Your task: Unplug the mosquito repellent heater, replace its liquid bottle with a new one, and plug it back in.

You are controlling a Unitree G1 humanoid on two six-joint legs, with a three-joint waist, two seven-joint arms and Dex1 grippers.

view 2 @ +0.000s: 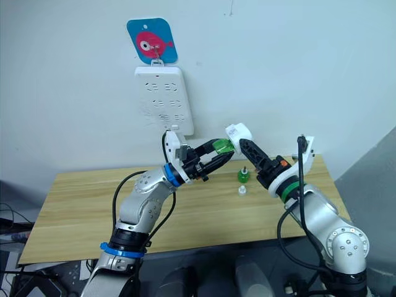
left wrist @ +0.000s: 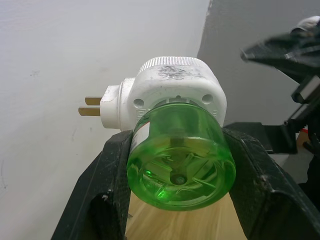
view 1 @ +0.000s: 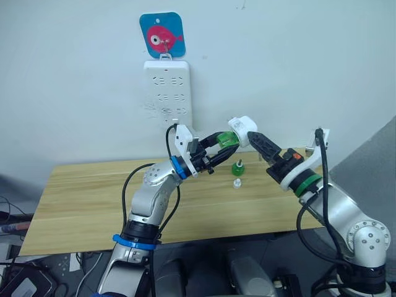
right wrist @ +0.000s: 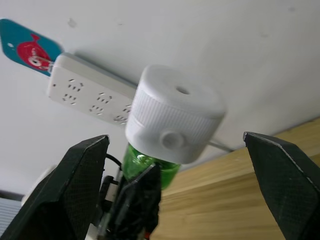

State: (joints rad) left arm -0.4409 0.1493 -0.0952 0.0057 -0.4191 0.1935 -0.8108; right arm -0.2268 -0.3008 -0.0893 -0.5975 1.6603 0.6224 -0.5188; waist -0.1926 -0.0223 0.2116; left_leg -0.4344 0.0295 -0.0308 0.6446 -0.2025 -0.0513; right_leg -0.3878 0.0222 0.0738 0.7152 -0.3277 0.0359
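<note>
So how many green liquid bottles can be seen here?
2. One green bottle is screwed into the heater, gripped by the left claw in mid-air. A second, smaller green bottle stands on the wooden table below.

- No legible text, brand, or number on any surface.
- Blue rounded-square wall tag (view 1: 161,36): pink fish pictogram, no lettering.
- Small white rounded plastic heater unit (left wrist: 170,90): faint embossed marks on the casing, unreadable.
</note>
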